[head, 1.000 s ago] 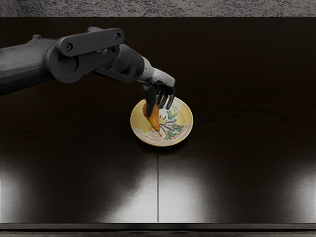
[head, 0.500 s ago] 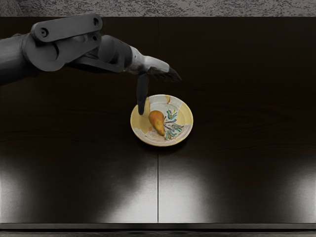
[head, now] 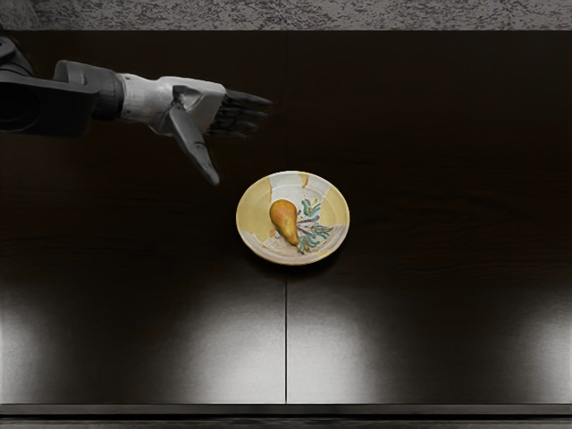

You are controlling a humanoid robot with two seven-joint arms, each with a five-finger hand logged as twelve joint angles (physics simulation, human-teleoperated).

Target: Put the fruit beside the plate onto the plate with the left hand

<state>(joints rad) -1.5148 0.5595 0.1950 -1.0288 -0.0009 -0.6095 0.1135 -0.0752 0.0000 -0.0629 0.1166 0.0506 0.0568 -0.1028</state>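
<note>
**On the plate: pear down, hand free**

Over the dark table (head: 429, 295), up and to the left of the plate (head: 336, 204), my left hand (head: 190, 105) hovers with nothing in it. The fingers (head: 239, 102) are stretched out almost flat towards the right, and the thumb hangs down and away from the palm. It is fully open, and clear of both plate and fruit.

The pear (head: 284, 220) lies on its side near the middle of the plate. Its broad end points to the far rim and its narrow end to the near one, beside the painted sprig. It touches nothing but the plate, so I judge the placing itself done.

What is left, as I read it, is getting my arm out of the way cleanly. The drooping thumb is the lowest part of me and the part nearest the rim. I would therefore go up and back to the left and avoid swinging low across the plate. I would go slowly too, because a pear lying on its side on a shallow dish could roll if the plate were nudged. My right arm does not show.
</note>
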